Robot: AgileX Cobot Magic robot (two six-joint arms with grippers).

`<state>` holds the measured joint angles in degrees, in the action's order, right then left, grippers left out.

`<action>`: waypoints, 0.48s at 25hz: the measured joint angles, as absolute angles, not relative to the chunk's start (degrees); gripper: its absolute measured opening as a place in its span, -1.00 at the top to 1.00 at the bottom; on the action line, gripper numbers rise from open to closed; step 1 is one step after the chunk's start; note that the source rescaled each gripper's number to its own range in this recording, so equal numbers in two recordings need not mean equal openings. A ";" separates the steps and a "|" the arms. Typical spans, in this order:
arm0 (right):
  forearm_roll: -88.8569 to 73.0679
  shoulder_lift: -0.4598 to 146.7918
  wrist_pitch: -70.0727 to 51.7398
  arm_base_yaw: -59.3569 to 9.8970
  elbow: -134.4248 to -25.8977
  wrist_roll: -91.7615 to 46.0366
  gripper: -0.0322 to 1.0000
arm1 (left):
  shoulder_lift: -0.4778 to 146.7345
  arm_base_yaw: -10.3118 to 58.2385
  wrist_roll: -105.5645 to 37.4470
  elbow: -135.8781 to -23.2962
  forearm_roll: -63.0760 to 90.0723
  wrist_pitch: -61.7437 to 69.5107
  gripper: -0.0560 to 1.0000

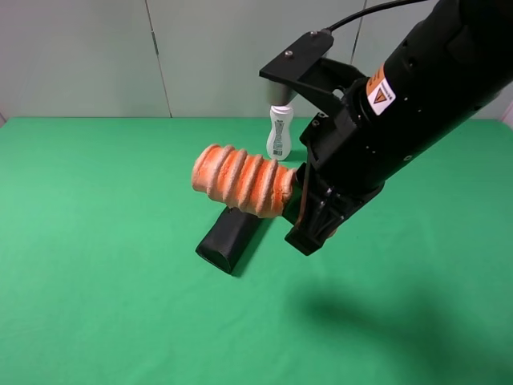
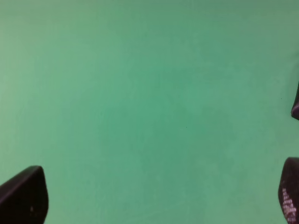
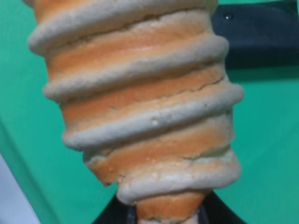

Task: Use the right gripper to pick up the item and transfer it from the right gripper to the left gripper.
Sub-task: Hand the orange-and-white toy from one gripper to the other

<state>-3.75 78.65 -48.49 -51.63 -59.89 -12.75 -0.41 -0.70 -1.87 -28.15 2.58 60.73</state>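
The item (image 1: 240, 180), an orange roll with cream ribs, hangs level in the air in the exterior view, its free end pointing left. My right gripper (image 1: 296, 200), on the bulky black arm with the orange sticker, is shut on the roll's right end. In the right wrist view the item (image 3: 140, 107) fills the frame, its narrow end pinched at the right gripper (image 3: 163, 217). My left gripper (image 2: 156, 200) is open and empty over bare green cloth. It does not show in the exterior view.
A black wedge-shaped case (image 1: 228, 238) lies on the green cloth (image 1: 96, 265) just below the held roll; it also shows in the right wrist view (image 3: 261, 37). A white bottle (image 1: 279, 132) stands at the back behind the roll.
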 joint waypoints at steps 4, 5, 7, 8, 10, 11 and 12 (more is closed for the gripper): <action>-3.75 78.65 -48.36 -51.63 -59.89 -12.75 0.90 | -0.41 -0.70 -1.87 -28.15 2.58 60.73 -0.96; -3.81 78.65 -48.36 -51.63 -59.89 -12.75 0.90 | -0.41 -0.70 -1.87 -28.15 2.58 60.73 -0.96; -3.81 78.65 -48.20 -51.63 -59.89 -12.75 0.90 | -0.41 -0.70 -1.87 -28.15 2.58 60.73 -0.96; -3.81 78.65 -48.06 -51.63 -59.89 -12.75 0.90 | -0.41 -0.70 -1.87 -28.15 2.58 60.73 -0.96; -3.81 78.65 -47.93 -51.63 -59.89 -12.75 0.90 | -0.41 -0.70 -1.87 -28.15 2.58 60.73 -0.96; -3.81 78.65 -47.88 -51.63 -59.89 -12.75 0.90 | -0.41 -0.70 -1.87 -28.15 2.58 60.73 -0.96; -3.81 78.65 -47.81 -51.63 -59.89 -12.75 0.90 | -0.41 -0.70 -1.87 -28.15 2.58 60.73 -0.96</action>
<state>-3.81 78.65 -47.81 -51.63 -59.89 -12.75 -0.41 -0.70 -1.87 -28.15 2.58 60.73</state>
